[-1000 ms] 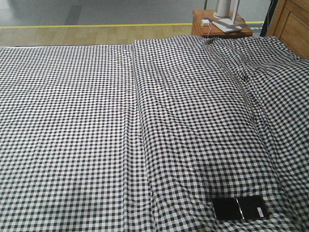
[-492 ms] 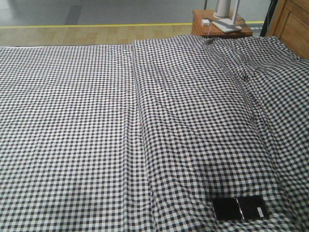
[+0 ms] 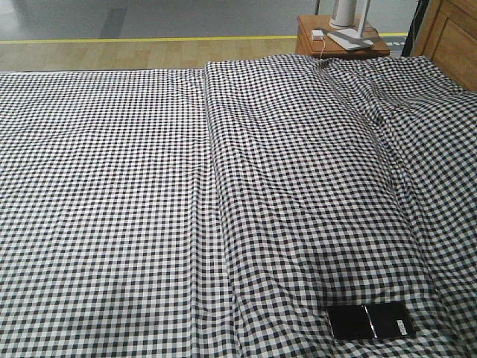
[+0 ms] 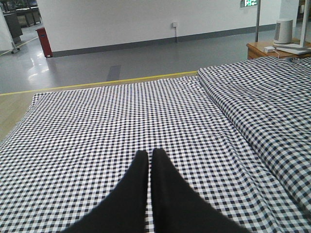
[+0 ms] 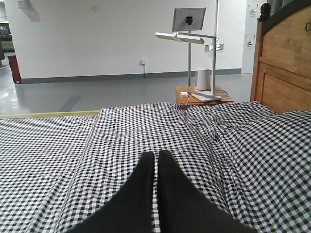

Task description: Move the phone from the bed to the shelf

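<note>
1. Left gripper (image 4: 149, 152): black fingers pressed together, nothing between, hovering over bed (image 3: 134, 194).
2. Right gripper (image 5: 156, 153): same, fingers together, empty, over bed.
3. Phone (image 3: 370, 321): flat on bed at its near edge, headboard (image 3: 451, 41) side, untouched.
4. Nightstand (image 3: 339, 45): past bed's far edge, beside headboard, white items on top.

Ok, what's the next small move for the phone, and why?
Probably open the right gripper and swing it toward the phone, which lies flat on the bed at front right; that gripper and the left gripper are shut.
</note>
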